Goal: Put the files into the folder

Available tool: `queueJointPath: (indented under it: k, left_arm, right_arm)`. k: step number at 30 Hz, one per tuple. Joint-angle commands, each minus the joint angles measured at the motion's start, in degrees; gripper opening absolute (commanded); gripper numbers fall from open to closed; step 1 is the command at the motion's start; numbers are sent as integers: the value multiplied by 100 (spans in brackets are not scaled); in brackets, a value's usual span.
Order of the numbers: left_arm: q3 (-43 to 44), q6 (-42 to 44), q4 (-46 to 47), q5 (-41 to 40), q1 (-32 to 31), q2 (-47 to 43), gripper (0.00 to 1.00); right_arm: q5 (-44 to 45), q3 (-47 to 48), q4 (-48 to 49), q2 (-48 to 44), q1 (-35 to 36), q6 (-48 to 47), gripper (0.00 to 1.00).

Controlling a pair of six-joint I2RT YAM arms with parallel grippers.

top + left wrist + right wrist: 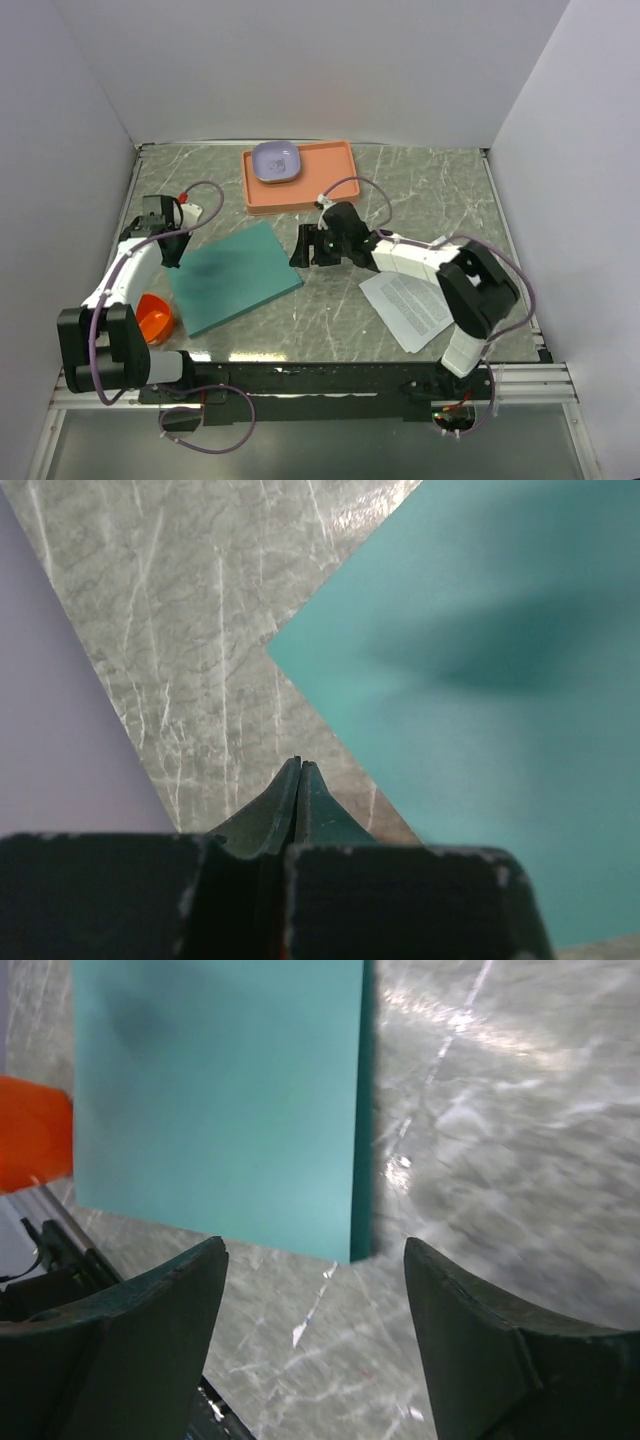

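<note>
Large flat teal-green card folder (235, 277) is lying closed on the grey marbled table (440, 190), sitting between the two sets of jaws. Nothing is lying on it.

Left jaws are pressing fully together, with nothing pinched between them. Their dark fingertips (300, 780) are pointing at bare table. One folder corner is sitting just ahead of the tips and the teal face is spreading off to their right. No contact with the folder is showing (can't tell whether the tips are touching the table).

Right jaws are standing wide apart and gripping nothing. The two dark green fingers (150, 1340) are framing another folder corner, which is sitting in the gap just beyond the tips. One folder edge is running straight away from that gap, and the sheet of teal is lying ahead and toward the left finger. The fingers are not touching the folder.

The files, thin white paper sheets printed with dense black text (405, 305), are lying flat on the table well behind the right jaws. They are partly covered by the white right arm (420, 262) and well apart from the folder (can't tell how many sheets).

A small round orange bowl (153, 317) is sitting behind the left jaws, just beside the folder's near edge. An orange-pink rectangular tray (325, 180) carrying a lavender bowl (275, 162) is sitting off to the side of the right jaws, toward the back wall.
</note>
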Motion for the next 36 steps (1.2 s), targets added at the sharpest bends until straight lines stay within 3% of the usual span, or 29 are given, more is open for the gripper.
queueJointPath:
  k: [1,8,28,36]
  left_arm:
    - [-322,403,537,-323,102,308,1]
    - [-920,737,1496,-1194,129,713,1]
    - [-938,536,1663,-825,-20,1575,1]
    - [-1017,430,1698,-693,-275,1627,1]
  right_arm:
    - [-689,379,513,554,-34,123,77]
    - [-1013,414,961,1091,-96,369,75]
    - [-1787,98,2903,1654,-105,1511,60]
    - [-2086,-324,4230,2005,-105,2398,53]
